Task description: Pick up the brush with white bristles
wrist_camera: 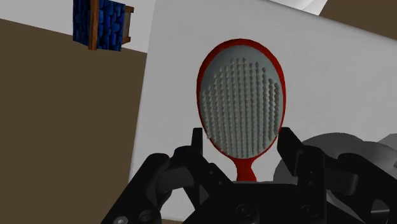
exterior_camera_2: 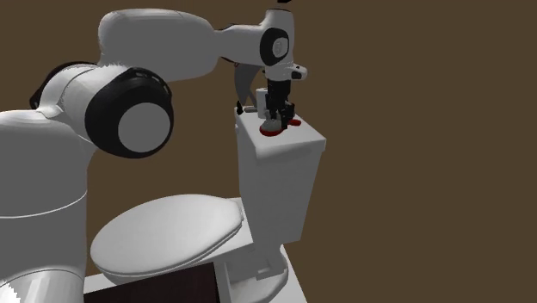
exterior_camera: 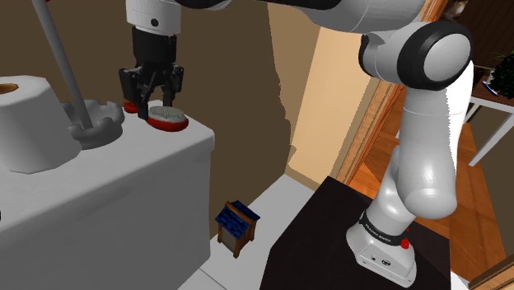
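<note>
Hovering with the hand (exterior_camera: 152, 105) just above the toilet tank (exterior_camera: 123, 181), with the black fingers spread apart and clasping nothing. Straddling the brush (exterior_camera: 169, 117) where its oval head narrows into the handle, with one finger on each side, close to the red rim in the wrist view; cannot tell whether touching it. Lying flat on the tank's top near its corner, bristles up, with a red body and a field of pale grey-white bristles. Sharing that top, toward the shoulder view's left, with a grey holder (exterior_camera: 95, 123) carrying a long grey rod, and farther left with a white roll (exterior_camera: 25, 95) with a brown core. Looking past the tank's edge, in the wrist view, to a small blue and wooden box (wrist_camera: 102, 24) on the floor.
</note>
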